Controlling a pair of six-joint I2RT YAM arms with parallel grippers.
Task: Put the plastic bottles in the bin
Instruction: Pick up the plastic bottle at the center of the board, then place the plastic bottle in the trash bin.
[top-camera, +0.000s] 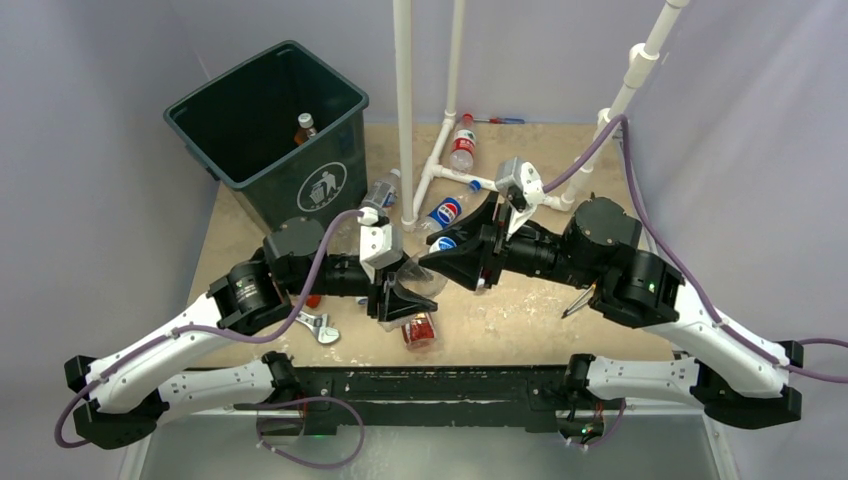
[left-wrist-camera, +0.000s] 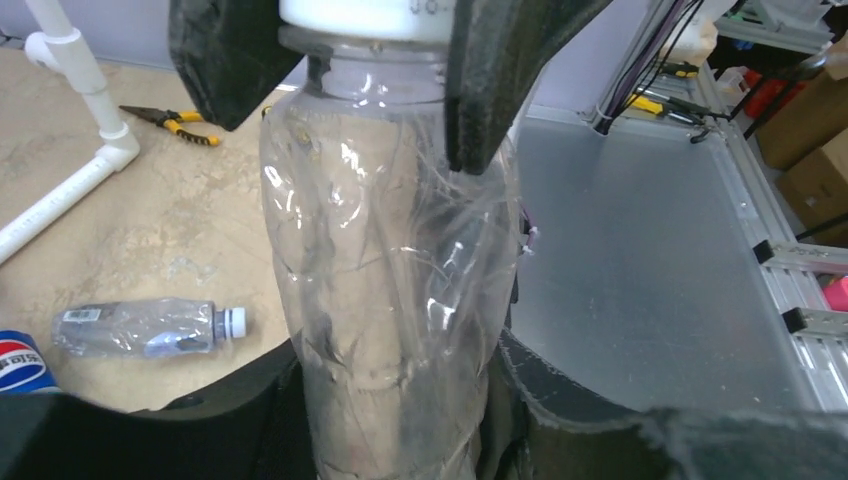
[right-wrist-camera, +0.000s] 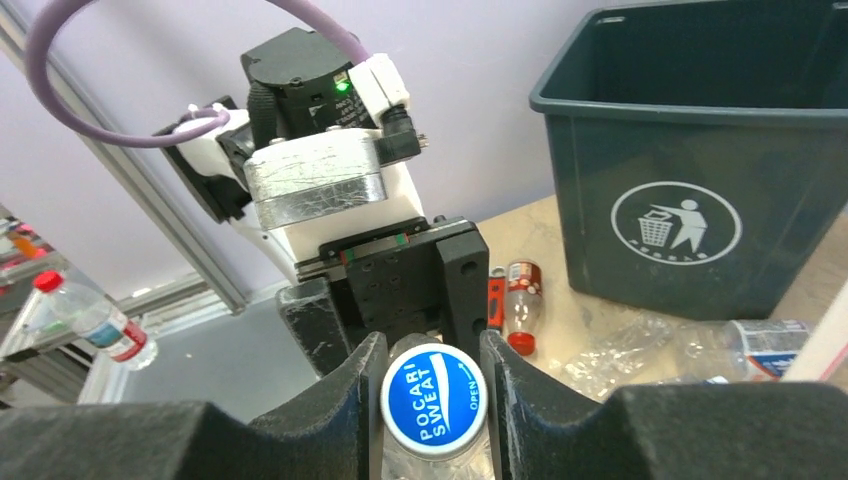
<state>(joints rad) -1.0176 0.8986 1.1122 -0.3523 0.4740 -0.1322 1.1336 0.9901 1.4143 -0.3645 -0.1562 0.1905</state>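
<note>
Top external view: both arms are meeting mid-bench, between them a clear crumpled bottle (top-camera: 420, 275).
Left hand (left-wrist-camera: 385, 75): clenching on that bottle's body, below its cap, pads pressing either side.
Right hand (right-wrist-camera: 433, 385): gripping the cap end, a blue Pocari Sweat cap (right-wrist-camera: 433, 400) sitting between its fingers.
Step in hand: looks like a handover, both hands sharing one bottle.
Bin (top-camera: 262, 120): standing at the far left corner, one amber bottle (top-camera: 304, 128) already lying inside.
Still loose: Pepsi bottle (top-camera: 446, 212), red-labelled bottle (top-camera: 462, 145), more scattered around.
Next move: one hand is probably needing to release, then the other carrying over the rim.
</note>
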